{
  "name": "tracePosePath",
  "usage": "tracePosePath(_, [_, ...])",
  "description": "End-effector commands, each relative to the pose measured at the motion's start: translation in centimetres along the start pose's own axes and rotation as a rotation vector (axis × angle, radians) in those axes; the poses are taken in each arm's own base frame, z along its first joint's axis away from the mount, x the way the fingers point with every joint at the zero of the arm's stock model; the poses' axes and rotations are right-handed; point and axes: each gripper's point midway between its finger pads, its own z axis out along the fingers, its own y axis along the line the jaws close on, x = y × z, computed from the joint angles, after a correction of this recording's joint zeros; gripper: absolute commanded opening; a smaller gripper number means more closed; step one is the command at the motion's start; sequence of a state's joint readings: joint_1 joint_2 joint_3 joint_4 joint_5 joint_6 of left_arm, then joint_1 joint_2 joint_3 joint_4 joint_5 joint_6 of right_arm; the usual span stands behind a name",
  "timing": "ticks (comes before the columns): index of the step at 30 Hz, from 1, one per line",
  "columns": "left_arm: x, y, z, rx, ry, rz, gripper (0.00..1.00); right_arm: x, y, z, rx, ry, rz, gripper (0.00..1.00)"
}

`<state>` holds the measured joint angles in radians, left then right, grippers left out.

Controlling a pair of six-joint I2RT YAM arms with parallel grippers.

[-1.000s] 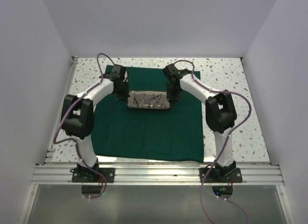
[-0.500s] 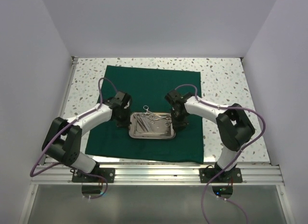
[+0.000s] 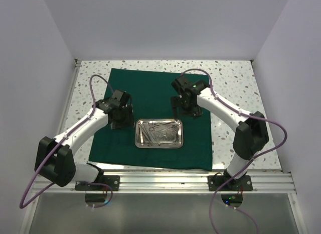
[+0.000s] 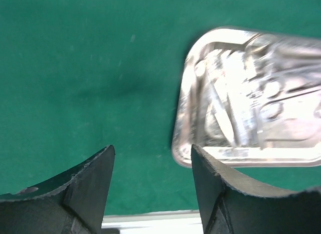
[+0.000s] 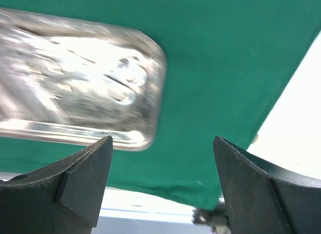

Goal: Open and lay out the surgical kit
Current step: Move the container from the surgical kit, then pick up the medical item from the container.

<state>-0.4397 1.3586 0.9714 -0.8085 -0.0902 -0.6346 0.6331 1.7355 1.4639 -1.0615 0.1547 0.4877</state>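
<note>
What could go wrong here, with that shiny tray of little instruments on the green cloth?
The instruments lie crossed in the steel tray, so lifting one could drag another out. Glare off the tray blurs them in both wrist views, which may spoil aim. The open left tool and right tool hang well above the green cloth; snagging it might shift the tray.

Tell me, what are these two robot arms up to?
They are laying out a surgical kit. The green cloth is spread flat on the table, and a steel tray holding small silver instruments sits on it. The left gripper and right gripper are both open, holding nothing, one toward each end of the tray.
</note>
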Motion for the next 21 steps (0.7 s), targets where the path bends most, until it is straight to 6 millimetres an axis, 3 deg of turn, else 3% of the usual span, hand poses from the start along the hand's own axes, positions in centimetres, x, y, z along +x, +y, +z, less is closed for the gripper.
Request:
tracePosePath(1, [-3.5, -1.5, -2.0, 0.053, -0.117, 0.027, 0.65, -2.0, 1.8, -1.4, -0.085, -0.042, -0.017, 0.84])
tracePosePath(4, [-5.2, -4.1, -1.9, 0.14, -0.134, 0.108, 0.62, -2.6, 3.3, -0.6, -0.122, -0.018, 0.009, 0.83])
tracePosePath(5, [-5.0, -5.1, -1.1, 0.151, -0.107, 0.147, 0.62, -2.7, 3.3, -0.3, -0.121, -0.015, 0.015, 0.82])
tracePosePath(7, [-6.0, -7.4, -1.4, 0.195, -0.123, 0.227, 0.6, -2.8, 3.1, -0.2, -0.108, -0.029, 0.044, 0.83])
tracePosePath(9, [-5.5, -10.2, -0.9, 0.224, -0.117, 0.325, 0.59, -2.4, 2.5, -0.4, -0.095, -0.039, 0.049, 0.84])
tracePosePath(10, [-4.9, -11.8, -0.7, 0.247, -0.121, 0.39, 0.59, -1.9, 2.1, -0.3, -0.082, -0.033, 0.048, 0.84])
tracePosePath(16, [-3.0, -16.4, 2.1, 0.299, -0.09, 0.545, 0.56, 0.7, -2.3, -1.2, 0.01, -0.04, 0.071, 0.85])
tracePosePath(21, [-2.0, -18.7, 3.3, 0.303, -0.084, 0.639, 0.56, 2.5, -6.4, -3.0, 0.024, -0.066, 0.167, 0.86])
